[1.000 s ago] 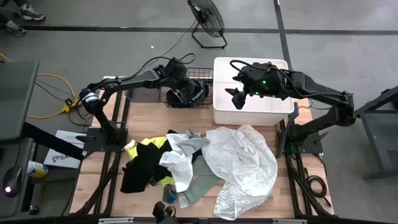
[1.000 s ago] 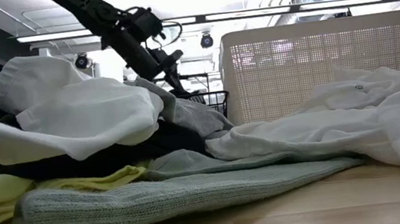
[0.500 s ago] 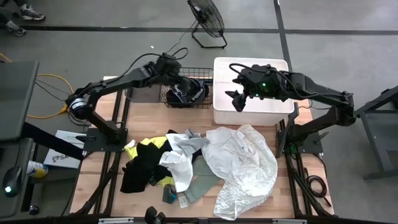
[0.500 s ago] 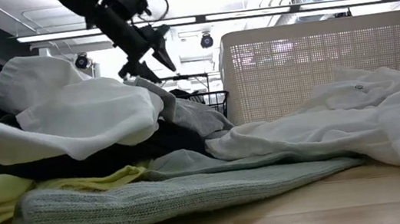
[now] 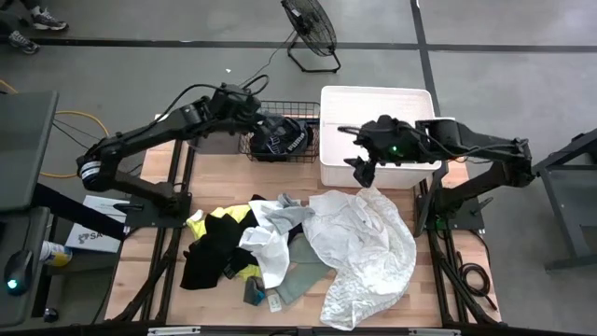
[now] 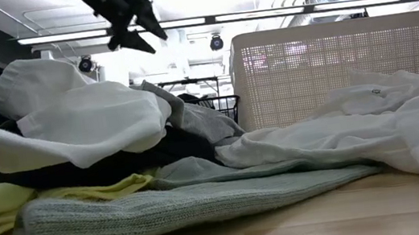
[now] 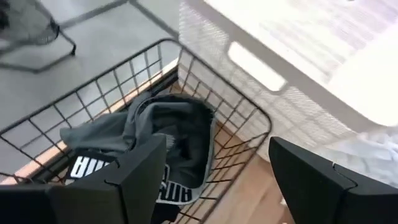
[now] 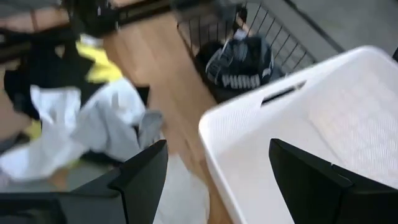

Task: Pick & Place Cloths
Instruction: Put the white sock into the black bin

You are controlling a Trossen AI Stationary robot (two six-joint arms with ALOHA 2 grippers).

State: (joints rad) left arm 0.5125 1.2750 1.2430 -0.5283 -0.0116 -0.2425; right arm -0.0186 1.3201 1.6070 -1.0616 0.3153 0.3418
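Observation:
A heap of cloths in black, white, grey and neon yellow lies on the wooden table, with a large sheer white cloth spread to its right. One black cloth with white lettering lies inside the black wire basket at the far edge. My left gripper hangs open and empty above the basket's left side. My right gripper is open and empty over the near rim of the white tub, just beyond the sheer cloth.
The white tub stands right of the wire basket at the table's far edge. A floor fan stands beyond the table. In the low view a grey knit cloth lies nearest, and the tub's mesh wall stands behind the heap.
My left gripper has risen out of the wire basket and drawn back toward the table's left; the black lettered cloth stays in the basket. My right gripper has moved from over the tub toward its near rim and tipped further down.

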